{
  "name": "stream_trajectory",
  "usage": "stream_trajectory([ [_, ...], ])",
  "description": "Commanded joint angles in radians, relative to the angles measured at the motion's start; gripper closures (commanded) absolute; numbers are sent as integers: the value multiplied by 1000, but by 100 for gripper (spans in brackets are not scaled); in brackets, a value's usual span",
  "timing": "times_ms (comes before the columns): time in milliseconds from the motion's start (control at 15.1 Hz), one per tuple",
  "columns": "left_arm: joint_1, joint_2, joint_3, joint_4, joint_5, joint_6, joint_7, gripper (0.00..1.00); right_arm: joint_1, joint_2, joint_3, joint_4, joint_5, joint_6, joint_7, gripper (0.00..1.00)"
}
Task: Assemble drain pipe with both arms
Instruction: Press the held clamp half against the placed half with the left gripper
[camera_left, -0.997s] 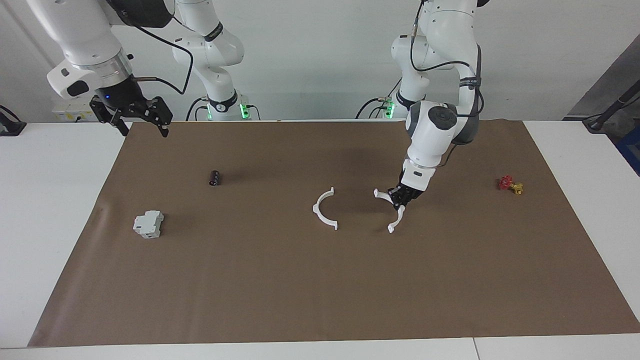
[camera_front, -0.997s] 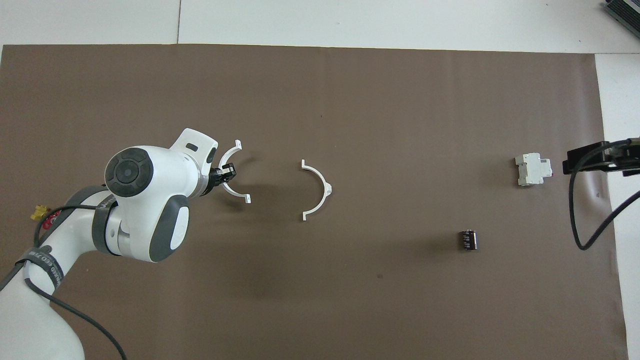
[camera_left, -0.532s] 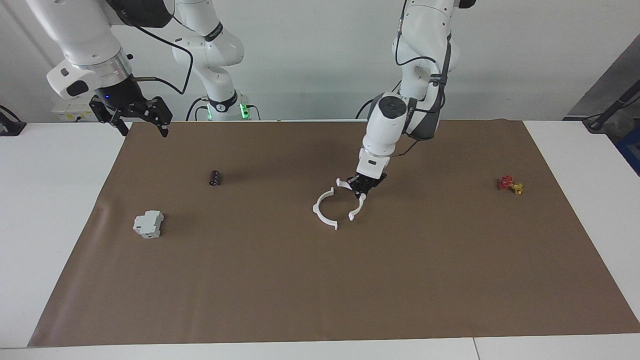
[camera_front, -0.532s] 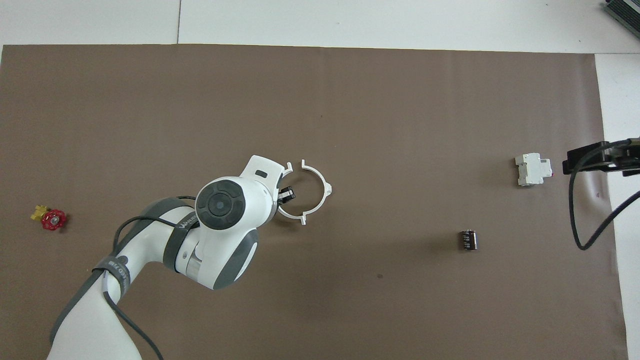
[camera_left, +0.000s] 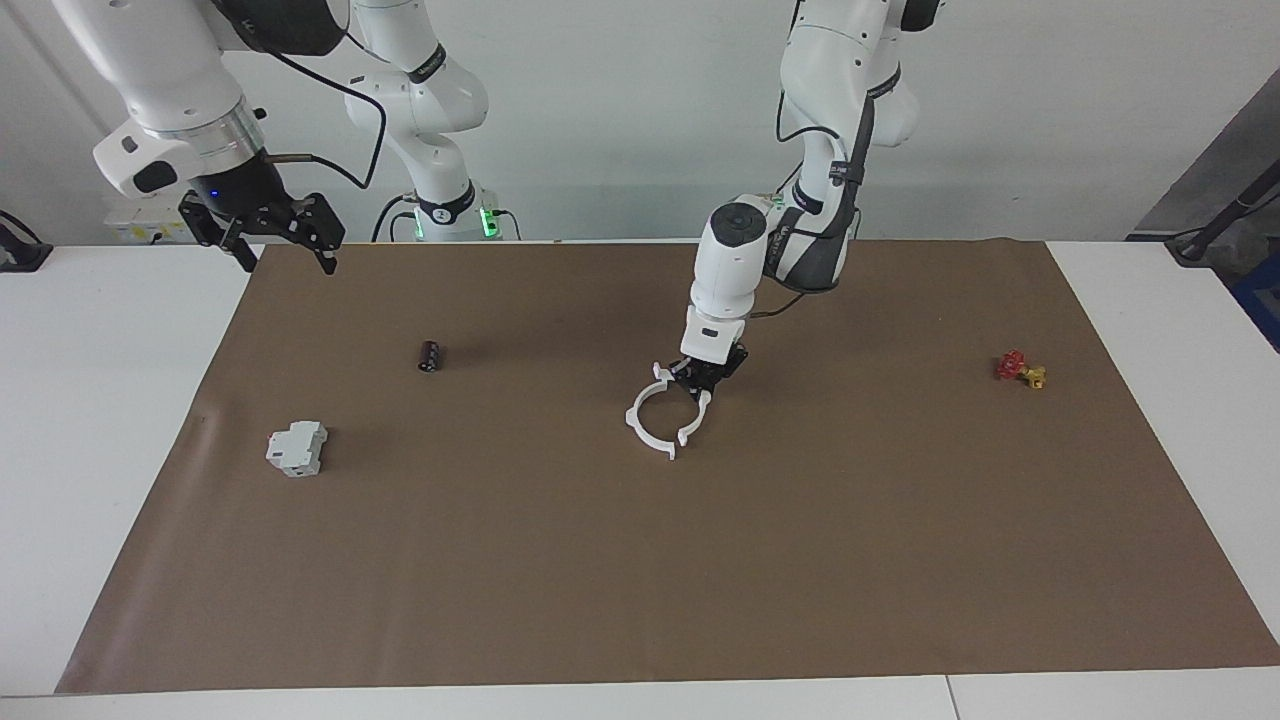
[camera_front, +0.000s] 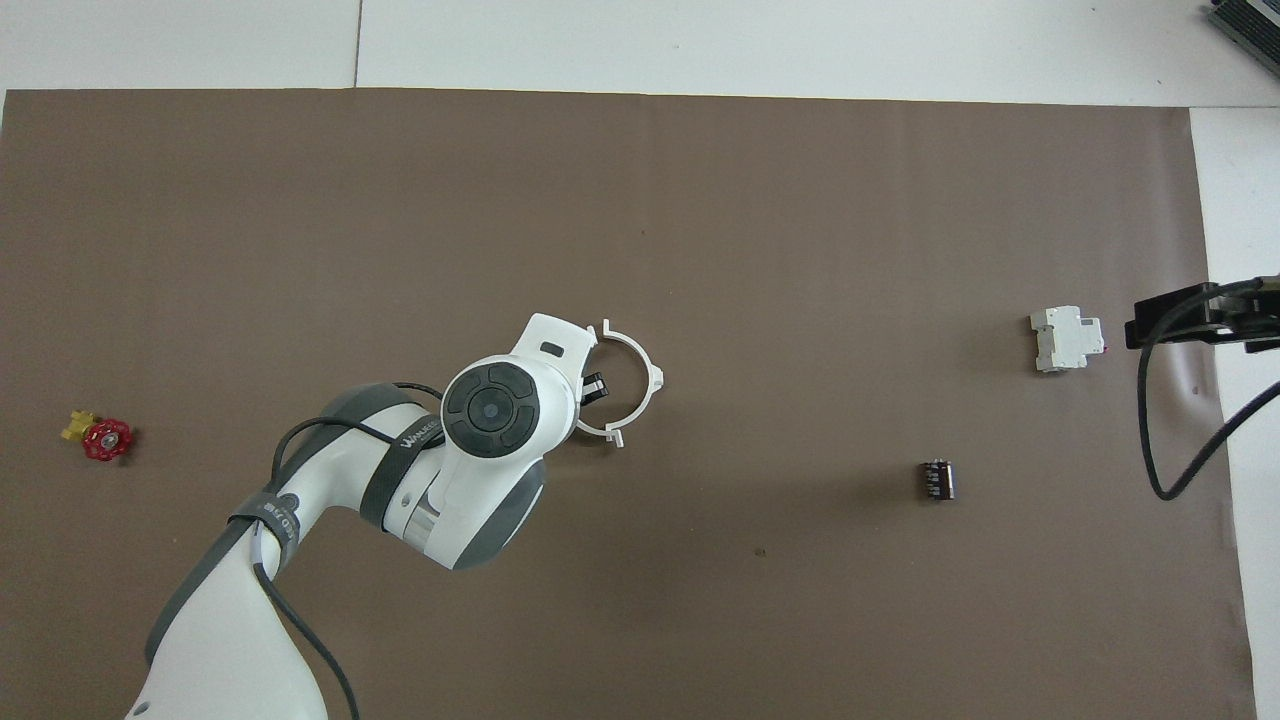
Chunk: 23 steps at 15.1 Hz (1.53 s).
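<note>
The left end effector (camera_left: 697, 384) pinches one thin white half ring (camera_left: 690, 415) with small tabs. Right beside it on the brown surface (camera_left: 640, 560) lies the other half ring (camera_left: 645, 420). Their ends almost meet, making a round ring shape. The right end effector (camera_left: 272, 238) waits up high with its fingers spread, well apart from the rings.
</note>
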<state>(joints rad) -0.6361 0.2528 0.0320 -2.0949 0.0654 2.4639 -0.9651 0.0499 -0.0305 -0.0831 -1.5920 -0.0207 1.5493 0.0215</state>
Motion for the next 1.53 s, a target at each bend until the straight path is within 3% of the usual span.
stream_trajectory([
  [0, 29, 23, 3, 48, 62, -63, 17, 100, -7, -9, 5, -8, 19, -8, 9, 0],
  [266, 44, 33, -1, 141, 62, -223, 88, 100, -7, -9, 5, -8, 19, -8, 9, 0],
  [532, 16, 33, -1, 124, 63, -203, 161, 100, -7, -11, 3, -8, 19, -8, 9, 0],
  [731, 6, 42, 2, 87, 63, -102, 169, 100, -7, -9, 5, -8, 19, -8, 9, 0],
  [1462, 13, 45, -1, 58, 62, -25, 167, 100, -7, -11, 3, -8, 19, -8, 9, 0],
])
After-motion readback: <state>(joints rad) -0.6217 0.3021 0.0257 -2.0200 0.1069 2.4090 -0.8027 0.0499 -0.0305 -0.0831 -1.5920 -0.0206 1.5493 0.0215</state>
